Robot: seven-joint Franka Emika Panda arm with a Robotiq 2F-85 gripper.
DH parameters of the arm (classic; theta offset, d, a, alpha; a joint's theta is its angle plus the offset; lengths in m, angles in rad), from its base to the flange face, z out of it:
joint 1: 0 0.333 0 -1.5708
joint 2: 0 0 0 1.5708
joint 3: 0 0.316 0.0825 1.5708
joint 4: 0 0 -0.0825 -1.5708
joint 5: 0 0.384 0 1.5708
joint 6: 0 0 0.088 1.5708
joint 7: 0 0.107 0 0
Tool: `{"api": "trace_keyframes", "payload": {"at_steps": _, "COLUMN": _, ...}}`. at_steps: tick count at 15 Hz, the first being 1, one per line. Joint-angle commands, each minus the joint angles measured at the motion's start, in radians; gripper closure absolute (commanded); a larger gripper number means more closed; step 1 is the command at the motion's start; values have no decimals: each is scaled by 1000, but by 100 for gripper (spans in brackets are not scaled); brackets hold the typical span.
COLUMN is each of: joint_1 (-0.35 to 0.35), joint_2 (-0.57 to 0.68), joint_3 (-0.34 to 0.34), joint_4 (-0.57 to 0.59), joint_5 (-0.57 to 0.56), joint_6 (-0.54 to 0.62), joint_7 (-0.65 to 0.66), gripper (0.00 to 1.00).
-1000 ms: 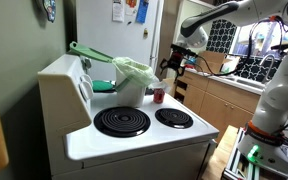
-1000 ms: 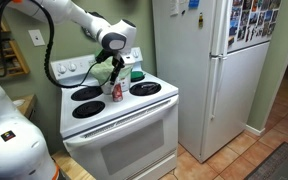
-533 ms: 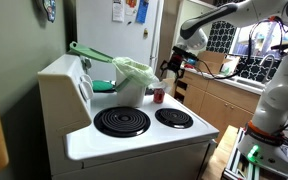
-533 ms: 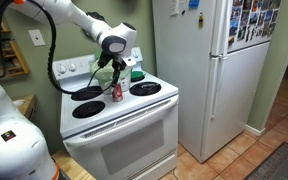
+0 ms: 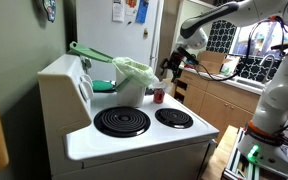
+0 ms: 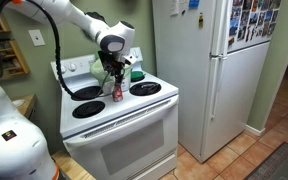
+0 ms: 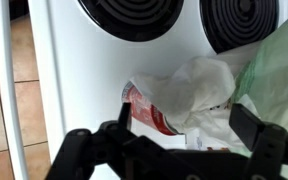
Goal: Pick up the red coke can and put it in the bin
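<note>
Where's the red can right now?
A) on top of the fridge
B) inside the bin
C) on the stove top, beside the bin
C: the can stands on the white stove next to the bin, with the pincer above it.

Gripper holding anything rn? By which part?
Nothing held. The gripper is open above the red coke can, not closed on it.
</note>
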Motion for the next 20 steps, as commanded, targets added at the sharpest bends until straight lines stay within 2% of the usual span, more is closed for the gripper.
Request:
{"api": "trace_keyframes", "payload": {"at_steps": 1, "joint_1": 2, "joint_2": -2, "joint_3": -2, "joint_4": 2, "joint_5": -1, "joint_6": -2, "joint_7": -9, "gripper": 0}}
{"api": "trace_keyframes", "payload": {"at_steps": 4, "joint_1": 8, "joint_2": 24, "joint_3": 2, "joint_4": 42, "joint_5": -101, "joint_6": -87, "joint_7": -94, "gripper": 0}}
{"api": "trace_keyframes", "payload": {"at_steps": 6, "joint_1": 12, "joint_2": 26, "joint_3": 15, "joint_4": 66, "joint_5": -189, "joint_6": -141, "joint_7": -92, "gripper": 0}}
{"api": "trace_keyframes", "payload": {"at_steps": 10, "joint_1": 32, "joint_2": 30, "joint_3": 42, "joint_4": 106, "joint_5": -318, "joint_6": -141, "joint_7": -172, "gripper": 0}}
{"api": "trace_keyframes", "payload": {"at_steps": 11, "joint_1": 25, "joint_2": 22, "joint_3": 29, "joint_4": 85, "joint_5": -262, "joint_6": -134, "joint_7": -138, "gripper": 0}}
{"api": "trace_keyframes", "payload": {"at_steps": 17, "joint_1": 27, "joint_2": 24, "joint_3": 30, "joint_4": 92, "joint_5": -267, "joint_6": -134, "joint_7": -138, "gripper": 0}}
{"api": "trace_keyframes", "payload": {"at_steps": 20, "joint_1": 45, "joint_2": 15, "joint_3": 46, "joint_4": 89, "joint_5": -335, "joint_6": -74, "joint_7": -272, "gripper": 0}}
